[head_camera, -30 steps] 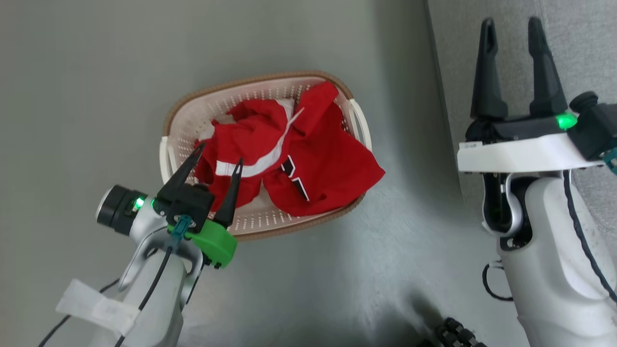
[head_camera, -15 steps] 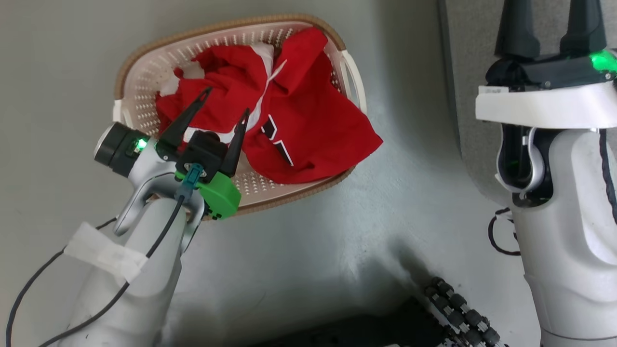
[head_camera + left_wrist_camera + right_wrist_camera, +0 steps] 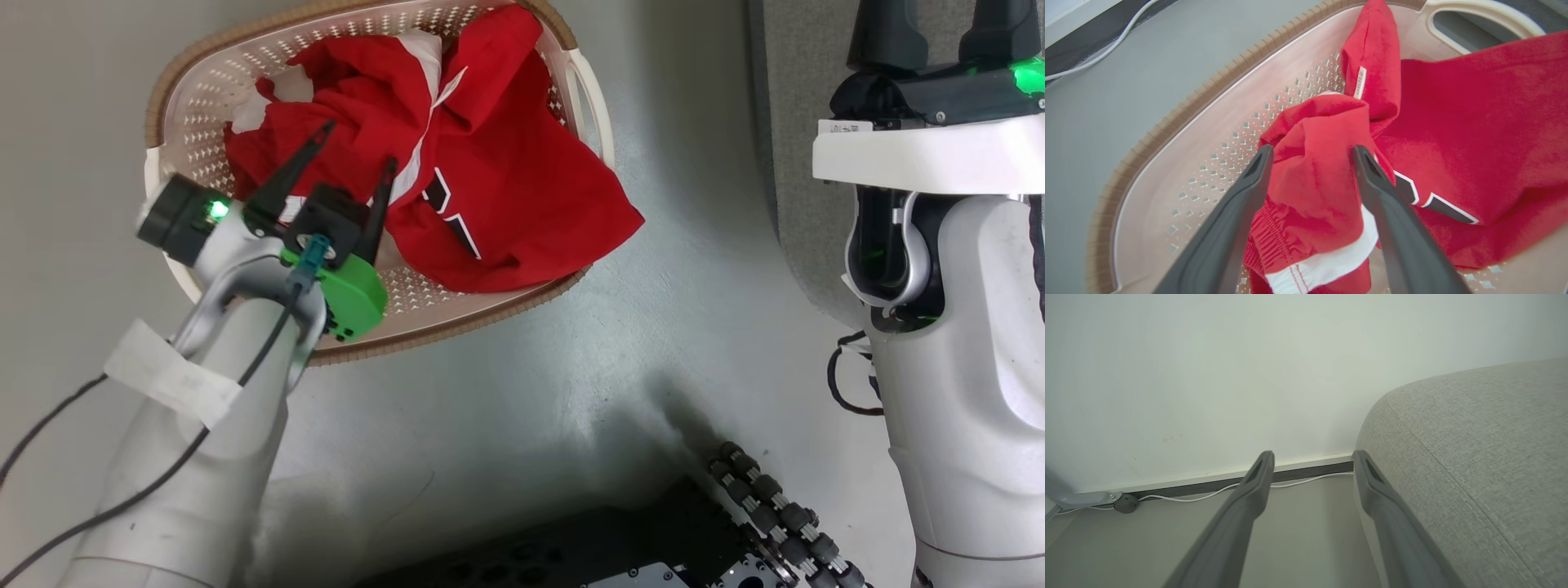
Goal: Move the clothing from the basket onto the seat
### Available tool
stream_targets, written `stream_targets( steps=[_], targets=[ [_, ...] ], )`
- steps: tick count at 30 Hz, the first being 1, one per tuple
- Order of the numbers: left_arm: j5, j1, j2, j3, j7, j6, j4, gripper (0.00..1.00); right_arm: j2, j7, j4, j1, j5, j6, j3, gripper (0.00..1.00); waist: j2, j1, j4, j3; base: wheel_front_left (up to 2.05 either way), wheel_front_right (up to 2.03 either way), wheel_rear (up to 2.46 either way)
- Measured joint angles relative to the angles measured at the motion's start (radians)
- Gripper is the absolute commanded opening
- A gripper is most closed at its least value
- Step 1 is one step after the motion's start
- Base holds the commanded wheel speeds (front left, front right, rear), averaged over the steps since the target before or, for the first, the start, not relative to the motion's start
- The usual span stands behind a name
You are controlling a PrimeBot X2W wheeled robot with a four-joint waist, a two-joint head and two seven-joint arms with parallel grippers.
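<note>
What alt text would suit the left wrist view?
The wide-open dark left pincer frames a fold of crumpled bright red, white-banded sports clothing lying in a cream perforated plastic basket with brown woven-look rim, on grey floor.

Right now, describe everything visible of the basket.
The basket is cream-white perforated plastic, a rounded rectangle with a brown woven-look rim and a cut-out side handle. It stands upright on the grey floor, left of the seat and apart from it. The red clothing lies in it, one garment spilling over the rim towards the seat. The open left gripper hovers above its inside.
</note>
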Motion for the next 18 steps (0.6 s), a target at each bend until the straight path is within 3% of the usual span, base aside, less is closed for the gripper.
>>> stream_targets(
  steps=[16, 17, 18],
  targets=[
    [0.007, -0.082, 0.011, 0.031, 0.06, 0.022, 0.151, 0.98, 0.0, 0.0, 0.004, -0.015, 0.03, 0.0, 0.005, 1.0, 0.0, -0.0001, -0.027, 0.038, 0.0, 0.0, 0.0],
    [0.007, -0.086, 0.011, 0.032, 0.06, 0.022, 0.158, 0.82, 0.0, 0.0, 0.004, -0.016, 0.03, 0.0, 0.005, 1.0, 0.0, -0.0001, -0.028, 0.039, 0.0, 0.0, 0.0],
    [0.007, -0.09, 0.011, 0.032, 0.061, 0.022, 0.164, 0.39, 0.0, 0.0, 0.004, -0.016, 0.03, -0.001, 0.005, 1.0, 0.0, -0.0001, -0.029, 0.039, 0.0, 0.0, 0.0]
  ],
)
